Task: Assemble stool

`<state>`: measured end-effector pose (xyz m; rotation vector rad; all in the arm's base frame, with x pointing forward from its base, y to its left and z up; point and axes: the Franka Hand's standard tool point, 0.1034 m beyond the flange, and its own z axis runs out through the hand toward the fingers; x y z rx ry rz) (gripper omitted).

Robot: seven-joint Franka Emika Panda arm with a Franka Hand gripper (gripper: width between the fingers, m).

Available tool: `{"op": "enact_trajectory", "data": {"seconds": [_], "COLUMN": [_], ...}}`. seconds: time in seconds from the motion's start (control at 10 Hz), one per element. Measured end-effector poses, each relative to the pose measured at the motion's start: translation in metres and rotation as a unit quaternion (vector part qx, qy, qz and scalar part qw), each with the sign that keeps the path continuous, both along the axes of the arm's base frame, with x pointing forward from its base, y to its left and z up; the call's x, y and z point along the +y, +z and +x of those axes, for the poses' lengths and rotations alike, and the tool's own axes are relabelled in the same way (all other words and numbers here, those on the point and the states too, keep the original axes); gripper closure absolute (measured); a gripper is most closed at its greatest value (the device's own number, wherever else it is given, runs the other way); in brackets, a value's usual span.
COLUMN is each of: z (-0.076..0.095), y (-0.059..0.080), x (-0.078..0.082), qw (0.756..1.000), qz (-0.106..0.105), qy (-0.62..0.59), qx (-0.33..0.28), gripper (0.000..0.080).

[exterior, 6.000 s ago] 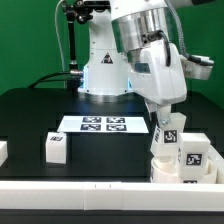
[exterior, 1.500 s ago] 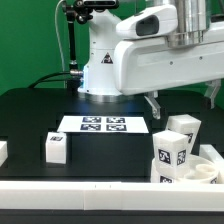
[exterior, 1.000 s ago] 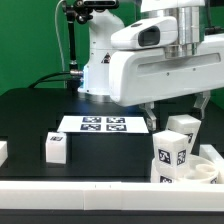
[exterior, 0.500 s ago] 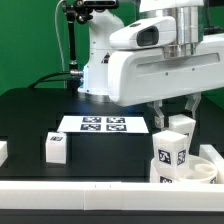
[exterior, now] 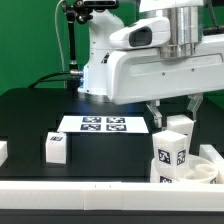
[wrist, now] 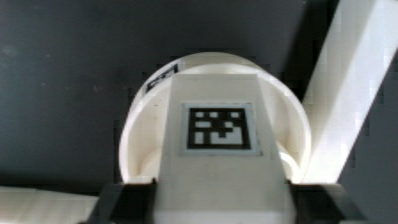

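Between claw (exterior: pixel 176 111) fingers: upright stool leg (exterior: pixel 178 131), gripped, atop seat (exterior: pixel 209 168).

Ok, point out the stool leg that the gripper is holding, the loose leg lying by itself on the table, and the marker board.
held leg (wrist: pixel 217 130), wrist view, on its square tag.
loose leg (exterior: pixel 56 148), exterior view, on its front face.
marker board (exterior: pixel 103 124), exterior view, on the sheet among its tags.
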<state>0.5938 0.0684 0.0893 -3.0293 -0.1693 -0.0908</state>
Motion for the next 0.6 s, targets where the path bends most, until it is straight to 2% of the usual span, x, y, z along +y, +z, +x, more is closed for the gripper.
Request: {"op": "enact_trajectory", "data": {"seconds": [0.3,0.6], "z": [0.001,0.001], "y": [0.0,0.0], "x": [0.003,0.016], "qw": [0.987,0.939], "qz": [0.011,0.035], "qy": [-0.161,-0.341], "qx": [-0.013,0.0], "gripper": [0.0463,0.0463]}}
